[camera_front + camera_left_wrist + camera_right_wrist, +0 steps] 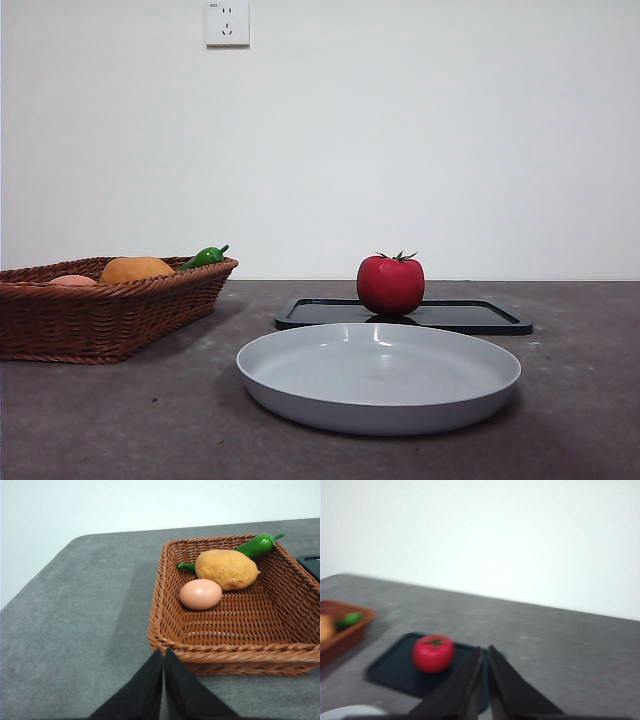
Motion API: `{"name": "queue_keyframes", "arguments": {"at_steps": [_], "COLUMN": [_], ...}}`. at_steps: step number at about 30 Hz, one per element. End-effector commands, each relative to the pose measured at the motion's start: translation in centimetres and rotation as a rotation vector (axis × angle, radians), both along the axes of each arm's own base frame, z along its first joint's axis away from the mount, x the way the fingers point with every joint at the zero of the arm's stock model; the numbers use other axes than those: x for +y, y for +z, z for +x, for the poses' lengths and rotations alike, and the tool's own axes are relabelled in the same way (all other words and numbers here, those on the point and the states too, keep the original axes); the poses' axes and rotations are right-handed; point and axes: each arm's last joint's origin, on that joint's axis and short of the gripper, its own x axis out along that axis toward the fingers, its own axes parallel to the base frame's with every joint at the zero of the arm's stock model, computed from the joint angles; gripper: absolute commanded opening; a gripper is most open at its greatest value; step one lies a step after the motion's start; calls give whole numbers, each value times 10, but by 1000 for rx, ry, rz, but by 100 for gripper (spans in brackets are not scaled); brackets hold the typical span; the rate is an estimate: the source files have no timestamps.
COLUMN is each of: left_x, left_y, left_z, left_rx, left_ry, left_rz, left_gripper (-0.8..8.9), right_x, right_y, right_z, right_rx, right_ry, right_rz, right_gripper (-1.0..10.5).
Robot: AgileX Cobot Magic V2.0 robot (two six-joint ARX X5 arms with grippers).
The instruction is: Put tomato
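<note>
Tomato: glossy red, green stem on top, upright on the black tray, near the tray's middle. Nothing grips it.

Black tray: flat, low-rimmed, on the grey worktop, right of centre, far side of the plate.

Grey plate: round, shallow, near the front, just before the tray.

Wicker basket: brown, rectangular, at the left. It holds an orange fruit, a pale pinkish egg touching it on the near side, and a green pepper at the far edge.

Left gripper: fingers together, hanging just before the basket's near rim, holding nothing.

Right gripper: fingers together, empty, above the worktop near the tray, tomato just beside the tips in the blurred wrist view.
</note>
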Motion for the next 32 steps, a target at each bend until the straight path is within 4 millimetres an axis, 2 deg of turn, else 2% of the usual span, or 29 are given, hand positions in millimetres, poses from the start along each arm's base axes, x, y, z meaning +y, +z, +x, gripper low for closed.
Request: {"name": "queue_keyframes", "arguments": {"at_steps": [1,9,18,23,32], "left_x": [0,0,0,0,0], "left_y": [-7,-7,-7,-7,-7], "left_z": [1,1,1,1,1], "left_rx": [25,25,25,25,25], "left_ry": [2,2,2,2,2], "left_rz": [-6,-6,-6,-6,-6], "left_gripper": [8,8,8,8,8], "right_x": [-3,-10,-11,-12,-11], "right_y": [-21,-86,-132,-140,-137], "right_z": [-2,-5,-1,-2,-1], "right_rx": [-24,-17,84,170,140], "right_ry": [-60,-212,-245,-278,-273], "right_rz": [-3,36,98,84,88], "right_gripper": [6,6,6,6,6]}}
